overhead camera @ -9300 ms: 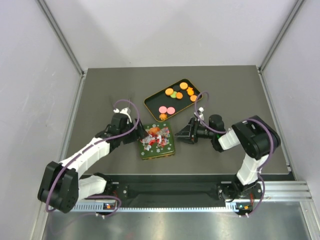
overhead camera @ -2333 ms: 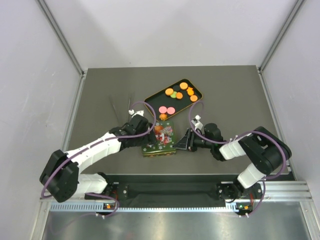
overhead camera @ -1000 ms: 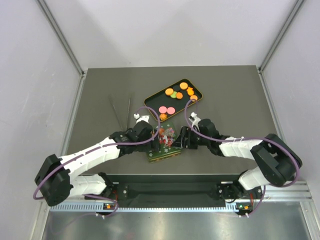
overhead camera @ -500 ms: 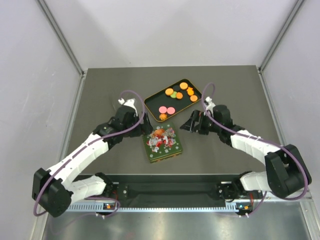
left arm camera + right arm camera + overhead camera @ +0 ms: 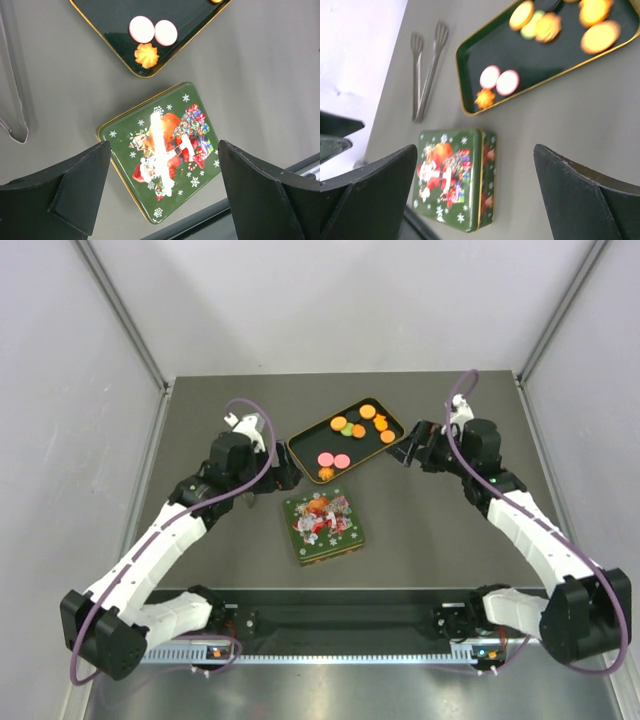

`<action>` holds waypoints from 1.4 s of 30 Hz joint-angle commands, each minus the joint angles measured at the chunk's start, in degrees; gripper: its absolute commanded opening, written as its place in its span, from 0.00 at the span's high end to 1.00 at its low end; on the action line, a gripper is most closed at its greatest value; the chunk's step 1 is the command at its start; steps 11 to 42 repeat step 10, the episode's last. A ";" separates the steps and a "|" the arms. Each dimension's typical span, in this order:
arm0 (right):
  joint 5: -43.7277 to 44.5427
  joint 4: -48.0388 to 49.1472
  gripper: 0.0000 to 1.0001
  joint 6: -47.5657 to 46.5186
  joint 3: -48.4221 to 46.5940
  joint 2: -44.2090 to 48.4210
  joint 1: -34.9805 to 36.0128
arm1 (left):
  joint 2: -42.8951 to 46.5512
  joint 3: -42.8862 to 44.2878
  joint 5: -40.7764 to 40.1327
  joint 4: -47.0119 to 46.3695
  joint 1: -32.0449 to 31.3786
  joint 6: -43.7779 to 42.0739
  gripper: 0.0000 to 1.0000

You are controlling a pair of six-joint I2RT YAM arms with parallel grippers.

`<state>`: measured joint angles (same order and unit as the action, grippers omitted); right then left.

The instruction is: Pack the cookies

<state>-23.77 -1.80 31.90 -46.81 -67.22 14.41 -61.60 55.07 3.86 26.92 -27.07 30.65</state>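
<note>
The cookies (image 5: 357, 426) lie in an open dark tin tray (image 5: 300, 436) with a gold rim: orange ones and a green one (image 5: 532, 25) at the far end, two pink ones (image 5: 153, 31) and a small orange flower-shaped one (image 5: 146, 55) at the near end. My left gripper (image 5: 283, 477) hovers open left of the tray, above a closed green Santa tin (image 5: 162, 150). My right gripper (image 5: 406, 454) is open to the right of the tray, holding nothing. In the wrist views the left gripper (image 5: 164, 144) and right gripper (image 5: 475, 150) both stand wide apart.
The green tin (image 5: 322, 527) lies on the dark table (image 5: 450, 540) between the arms, near the front edge. Metal tongs (image 5: 425, 70) lie left of the tray; the left arm covers them in the top view. White walls close in the sides.
Both arms have pulled back and up from the green tin, left arm to the upper left, right arm to the upper right. The right gripper opened wider. The tin was left turned slightly.
</note>
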 commanded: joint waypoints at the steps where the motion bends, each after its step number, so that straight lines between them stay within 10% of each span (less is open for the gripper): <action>1: 7.31 -4.25 0.00 -3.16 -2.24 4.37 -1.23 | 1.66 2.41 1.77 -2.22 0.53 -2.53 0.07; 42: 13.83 -5.49 0.00 -4.48 -0.65 9.29 -1.49 | 1.66 1.71 4.23 -2.13 0.88 -3.49 0.07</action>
